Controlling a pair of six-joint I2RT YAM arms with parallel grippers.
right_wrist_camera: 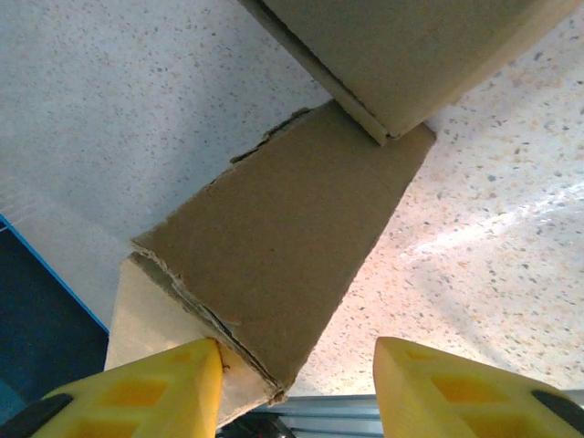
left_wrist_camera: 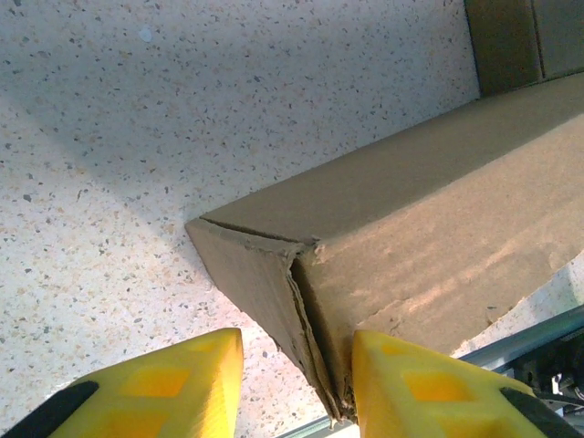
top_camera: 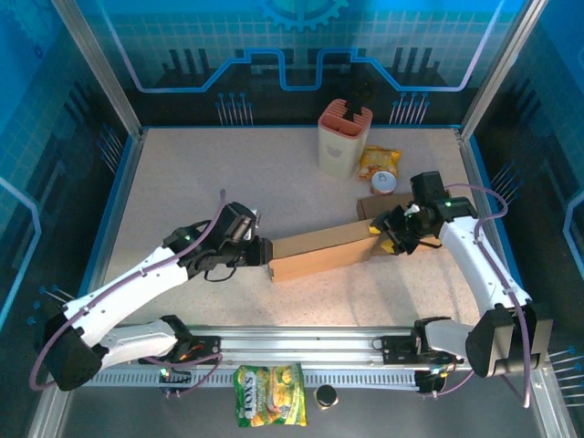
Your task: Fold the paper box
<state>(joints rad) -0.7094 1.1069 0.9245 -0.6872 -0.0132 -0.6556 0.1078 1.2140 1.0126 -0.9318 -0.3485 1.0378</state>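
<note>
Paper box (top_camera: 324, 251) is standing on its long narrow side on the table (top_camera: 182, 182), nearer the arm bases than the pink container (top_camera: 344, 137), its long axis running slantwise so that one end is sitting almost straight in front of that container and the other end is reaching out to the container's left.

Left gripper (top_camera: 262, 253) is standing at the box end farther from the pink container. In the left wrist view the left gripper (left_wrist_camera: 297, 354) is showing its yellow fingers (left_wrist_camera: 173, 388) partly open, with the creased end corner of the paper box (left_wrist_camera: 438, 246) sitting between them. One finger is touching the box edge; the other is standing apart from it. Nothing is clamped.

Right gripper (top_camera: 391, 235) is working at the box end nearer the pink container. In the right wrist view the right gripper (right_wrist_camera: 299, 360) is likewise partly open, with a loose end flap of the paper box (right_wrist_camera: 283, 246) hanging between the fingers. The flap is resting against one finger (right_wrist_camera: 151, 392) and is staying well apart from the other.

A yellow snack packet (top_camera: 379, 162) and a round tin (top_camera: 385, 182) are lying just beside the pink container, between it and the box.
</note>
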